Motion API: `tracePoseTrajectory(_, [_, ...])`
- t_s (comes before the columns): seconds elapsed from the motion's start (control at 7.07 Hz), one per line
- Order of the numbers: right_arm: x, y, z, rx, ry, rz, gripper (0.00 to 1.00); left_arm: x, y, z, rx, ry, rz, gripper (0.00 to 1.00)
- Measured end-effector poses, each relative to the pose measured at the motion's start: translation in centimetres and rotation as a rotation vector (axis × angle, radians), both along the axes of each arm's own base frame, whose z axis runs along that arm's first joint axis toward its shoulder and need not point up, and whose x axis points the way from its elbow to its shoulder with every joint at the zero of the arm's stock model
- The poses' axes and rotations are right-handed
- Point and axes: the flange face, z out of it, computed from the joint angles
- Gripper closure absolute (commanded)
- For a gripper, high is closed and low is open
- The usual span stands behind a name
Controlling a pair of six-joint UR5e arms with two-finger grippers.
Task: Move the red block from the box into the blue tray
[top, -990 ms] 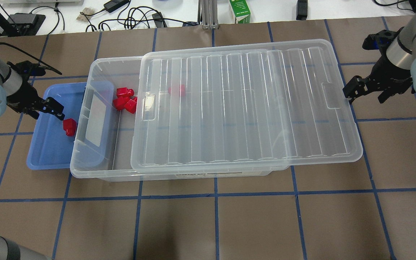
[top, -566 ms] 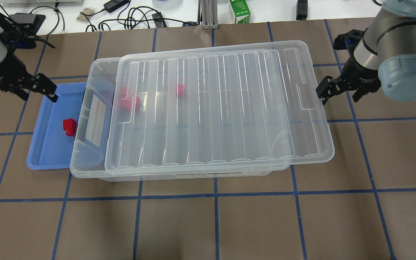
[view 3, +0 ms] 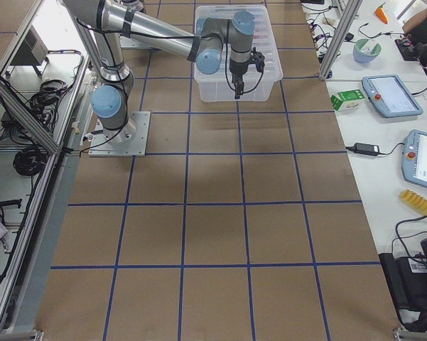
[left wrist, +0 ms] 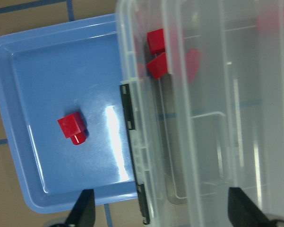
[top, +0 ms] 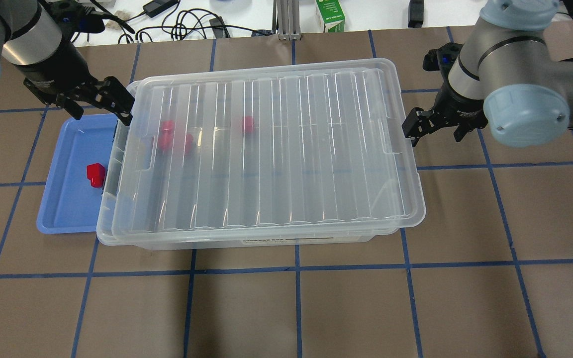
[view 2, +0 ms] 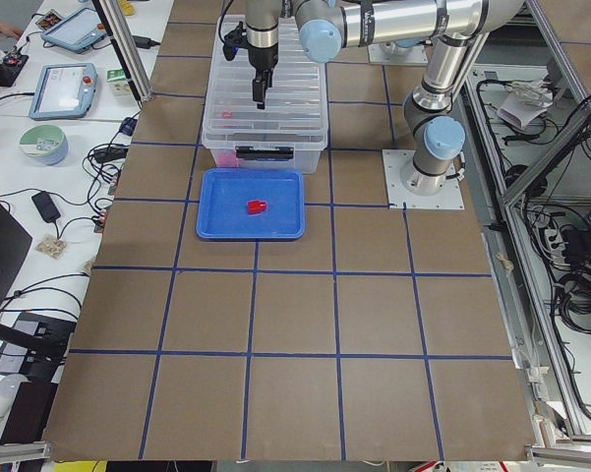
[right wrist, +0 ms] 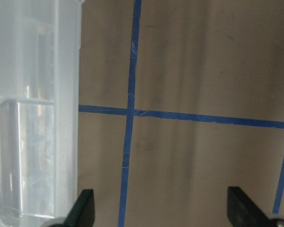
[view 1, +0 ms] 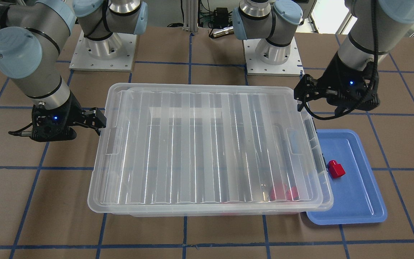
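One red block [top: 95, 174] lies in the blue tray [top: 62, 209], which stands at the left end of the box [top: 266, 242]; the block also shows in the front view [view 1: 336, 169] and the left wrist view [left wrist: 72, 128]. The ribbed clear lid [top: 276, 149] covers nearly all of the box. Several more red blocks [top: 174, 139] show blurred under it. My left gripper [top: 98, 104] is open and empty above the box's far left corner and the tray's far edge. My right gripper [top: 435, 130] is open, one finger against the lid's right edge.
A green carton [top: 330, 15] and cables [top: 182, 25] lie beyond the table's far edge. The two arm bases [view 1: 102, 46] stand on the robot's side of the box. Brown table with blue tape lines [right wrist: 130, 113] lies to the right of the box.
The lid has slid left over the box and now covers the open end. My right gripper moved left with it. My left gripper moved from the tray toward the box's far left corner.
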Motion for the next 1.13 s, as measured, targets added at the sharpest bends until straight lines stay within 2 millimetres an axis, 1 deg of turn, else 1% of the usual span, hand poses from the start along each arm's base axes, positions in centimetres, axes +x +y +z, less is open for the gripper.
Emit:
tracePoseTrajectory(0.14, [0.1, -0.4, 0.8, -0.015, 0.003, 0.005, 0.00, -2.4, 0.9, 0.6, -0.008, 0.002, -0.001, 0.00])
tracePoseTrajectory(0.28, [0.1, -1.0, 2.9, -0.036, 0.008, 0.008, 0.00, -4.5, 1.7, 1.1, -0.015, -0.001, -0.014, 0.00])
tracePoseTrajectory(0.42, [0.5, -1.5, 6.0, -0.038, 0.009, 0.010, 0.00, -5.9, 2.5, 1.5, -0.023, -0.003, -0.022, 0.00])
tracePoseTrajectory(0.57, [2.0, -1.4, 9.7, -0.024, 0.007, 0.002, 0.00, -6.3, 2.8, 2.0, -0.033, -0.003, -0.023, 0.00])
tracePoseTrajectory(0.71, [4.3, -0.7, 13.3, -0.016, 0.008, -0.020, 0.00, -6.4, 3.1, 2.5, -0.037, -0.002, -0.020, 0.00])
tracePoseTrajectory(0.85, [6.5, 0.1, 15.6, -0.009, 0.010, -0.026, 0.00, -6.4, 3.4, 2.9, -0.035, -0.003, -0.016, 0.00])
tracePoseTrajectory(0.99, [7.6, 0.8, 16.3, -0.002, 0.011, -0.023, 0.00, -6.3, 3.3, 3.3, -0.032, -0.002, -0.013, 0.00])
tracePoseTrajectory(1.13, [8.0, 1.3, 16.8, -0.003, 0.010, -0.019, 0.00, -6.3, 2.9, 3.7, -0.028, -0.001, -0.011, 0.00])
